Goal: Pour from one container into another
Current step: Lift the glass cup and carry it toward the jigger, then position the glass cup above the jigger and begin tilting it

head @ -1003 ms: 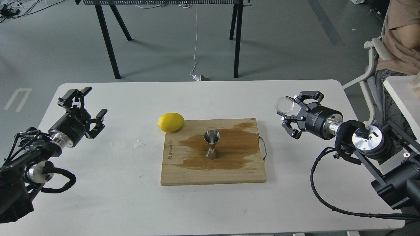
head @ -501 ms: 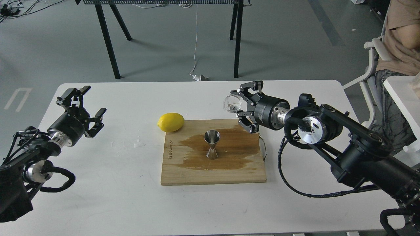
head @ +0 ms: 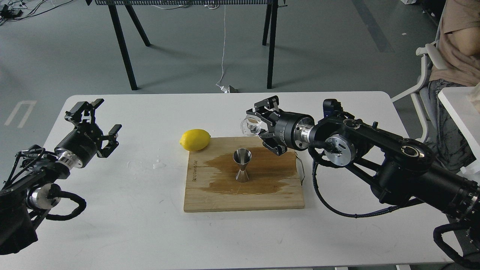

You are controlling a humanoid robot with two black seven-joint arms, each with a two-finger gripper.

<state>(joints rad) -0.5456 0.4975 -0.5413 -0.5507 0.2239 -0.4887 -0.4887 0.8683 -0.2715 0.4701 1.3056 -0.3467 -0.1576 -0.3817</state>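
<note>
The steel jigger (head: pixel 242 165) stands upright in the middle of the wooden board (head: pixel 210 198), on a dark wet stain. My right gripper (head: pixel 256 126) is shut on the small clear cup (head: pixel 250 126), holding it in the air just above and slightly right of the jigger's mouth, tipped onto its side with the mouth facing left. Far off at the table's left edge my left gripper (head: pixel 101 122) hangs open with nothing between its fingers.
A yellow lemon (head: pixel 195 139) lies at the board's far left corner. A few drops of liquid (head: pixel 159 164) sit on the white table (head: pixel 112 225) left of the board. A wire handle (head: pixel 301 170) sticks out of the board's right edge.
My right arm has swung left from the table's right side, carrying the clear cup to just above the jigger. The left arm has barely moved.
</note>
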